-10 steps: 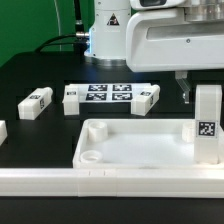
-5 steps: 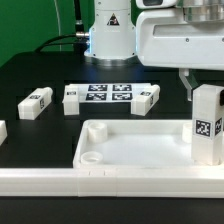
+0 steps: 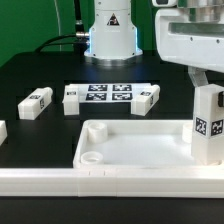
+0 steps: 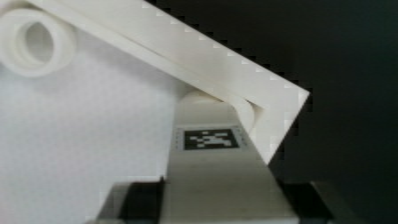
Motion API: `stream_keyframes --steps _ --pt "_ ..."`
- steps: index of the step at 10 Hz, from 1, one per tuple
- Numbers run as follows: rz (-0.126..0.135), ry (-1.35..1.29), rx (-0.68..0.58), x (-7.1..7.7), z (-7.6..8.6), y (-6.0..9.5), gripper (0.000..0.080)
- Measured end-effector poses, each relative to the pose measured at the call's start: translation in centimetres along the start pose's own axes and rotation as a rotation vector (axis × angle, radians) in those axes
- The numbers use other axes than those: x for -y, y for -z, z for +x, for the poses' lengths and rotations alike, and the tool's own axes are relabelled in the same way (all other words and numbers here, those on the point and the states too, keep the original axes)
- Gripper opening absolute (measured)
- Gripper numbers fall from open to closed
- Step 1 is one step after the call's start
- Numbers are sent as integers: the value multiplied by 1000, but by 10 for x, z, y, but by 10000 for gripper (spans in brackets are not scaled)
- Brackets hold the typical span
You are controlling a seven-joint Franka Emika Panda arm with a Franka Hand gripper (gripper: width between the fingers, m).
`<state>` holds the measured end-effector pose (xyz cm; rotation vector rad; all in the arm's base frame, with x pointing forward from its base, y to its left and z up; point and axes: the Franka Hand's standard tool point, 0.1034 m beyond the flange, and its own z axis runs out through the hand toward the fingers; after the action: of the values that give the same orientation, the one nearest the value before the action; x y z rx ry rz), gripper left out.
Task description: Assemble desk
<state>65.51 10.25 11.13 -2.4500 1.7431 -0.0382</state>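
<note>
- A white robot arm reaches in from the top of the exterior view's right, over a black table (image 3: 40, 70) with a green backdrop behind it
- The gripper (image 4: 217, 198) has its jaws partly closed on an upright white block, the held leg (image 3: 207, 108); in the wrist view the leg fills the gap between the two dark fingers (image 4: 306, 200)
- The held leg carries a black-and-white square tag (image 3: 207, 128) on the face towards the exterior camera
- The tabletop (image 3: 135, 125), a large white tray with a raised rim, lies flat on the table near the front of the exterior view
- The held leg stands at the tabletop's end on the exterior view's right; the wrist view places it at a corner of the rim, but whether its foot sits in a socket cannot be told
- A round corner socket (image 3: 90, 157) shows open at the tabletop's front corner on the exterior view's left
- The marker board (image 3: 100, 94) lies flat behind the tabletop, well apart from it
- A loose white block, the right leg (image 3: 148, 98), lies at the marker board's end on the exterior view's right, and another, the middle leg (image 3: 70, 98), at its other end
- A third loose block, the left leg (image 3: 36, 102), lies further towards the exterior view's left, apart from the rest
- A long white rail (image 3: 50, 182) runs along the front edge, just beside the tabletop
</note>
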Motion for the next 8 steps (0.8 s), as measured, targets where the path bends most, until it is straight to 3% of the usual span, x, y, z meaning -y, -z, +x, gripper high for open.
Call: stream_keyframes --steps 1,2,3,4,5,8 --pt "0 -29 0 0 0 0 290" --pt "0 -42 2 0 -1 0 371" --pt "0 17 2 0 -1 0 507" --pt "-4 57 4 -1 -2 -1 507" --pt "-7 133 1 -1 -2 -1 619" --pt "-11 453 -4 -1 -1 -1 648"
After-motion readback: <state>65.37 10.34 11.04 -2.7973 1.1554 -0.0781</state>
